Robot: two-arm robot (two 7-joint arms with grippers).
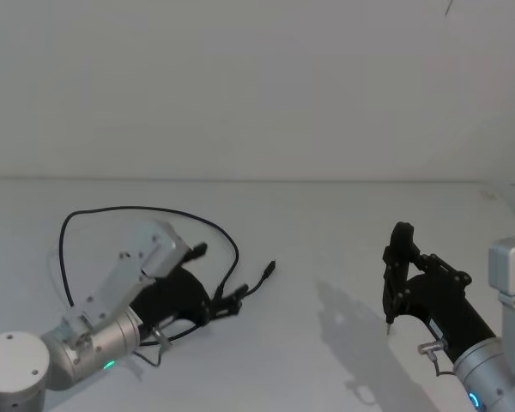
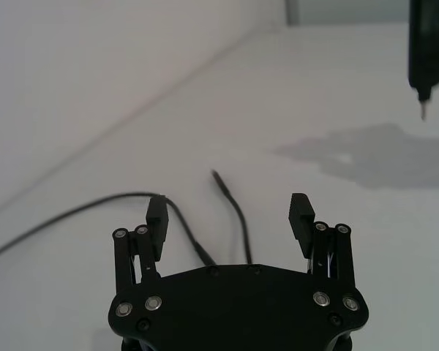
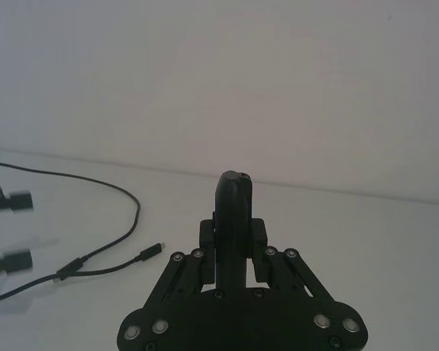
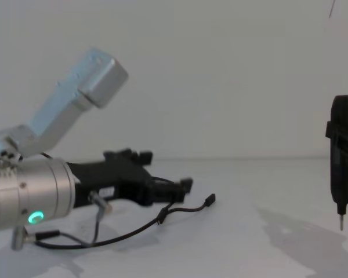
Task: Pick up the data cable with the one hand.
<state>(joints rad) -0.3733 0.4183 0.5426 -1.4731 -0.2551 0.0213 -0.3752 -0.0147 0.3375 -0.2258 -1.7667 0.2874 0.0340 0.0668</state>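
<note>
The data cable [image 1: 137, 208] lay on the white table [image 1: 343, 215], its loop reaching well beyond the fingertips. Two of its strands passed between the spread fingers [image 2: 156, 210] of the left gripper [image 2: 229, 212]. One ran close beside a fingertip, and the other ended in a small plug [image 2: 216, 175] just ahead of the tips. The fingers stood wide apart and seemed not to touch the cord, though the gripper's body hid the strands nearer the wrist. Well apart from those fingers, the right gripper [image 3: 233, 238] was clamped on a pen-shaped tool [image 4: 342, 156], its metal tip above the table.
</note>
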